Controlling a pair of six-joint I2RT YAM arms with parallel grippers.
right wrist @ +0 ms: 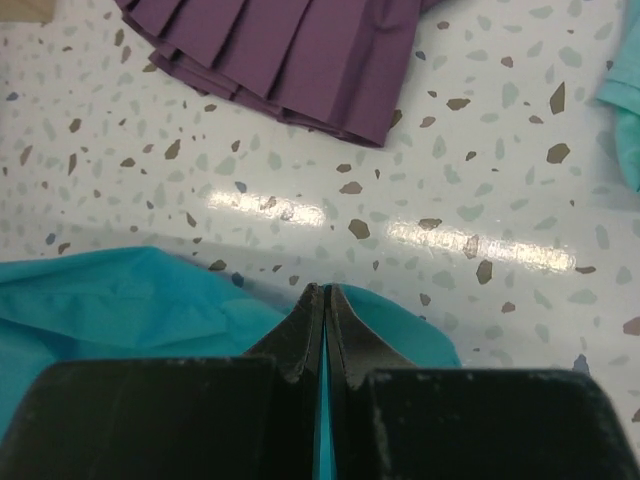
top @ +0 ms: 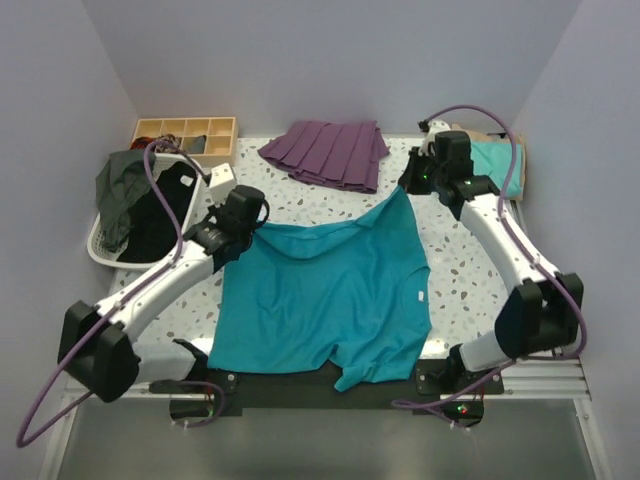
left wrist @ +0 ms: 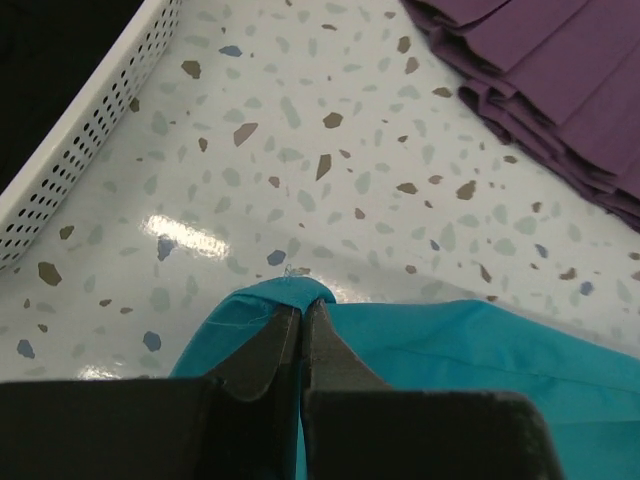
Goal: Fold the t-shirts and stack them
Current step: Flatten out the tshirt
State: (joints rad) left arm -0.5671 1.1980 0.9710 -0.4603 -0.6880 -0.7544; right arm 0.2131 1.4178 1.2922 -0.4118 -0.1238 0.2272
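- The teal-blue t-shirt (top: 330,300) occupies the middle of the speckled table (top: 465,265). Its near edge reaches the near table edge between the two arm bases, and one flap hangs over that edge.
- The near part of the teal-blue t-shirt lies on the table. The far edge is raised and runs between the two grippers, sagging in between.
- The left gripper (top: 250,232) pinches the far left corner of the teal-blue t-shirt. In the left wrist view the left gripper (left wrist: 302,306) has its jaws pressed together, with a fold of teal fabric wrapped over the tips.
- The right gripper (top: 410,186) pinches the far right corner of the same shirt. In the right wrist view the right gripper (right wrist: 322,292) has its jaws pressed together, with teal fabric showing between them.
- A white perforated basket (top: 100,250) sits at the left table edge, left of the left gripper, and contains dark garments (top: 145,205).
- A mint-green t-shirt (top: 498,165) lies at the far right corner, beside the right gripper.
- A purple pleated garment (top: 328,152) lies at the far middle of the table, apart from the teal-blue t-shirt.
- A wooden compartment tray (top: 185,130) stands at the far left, behind the basket.
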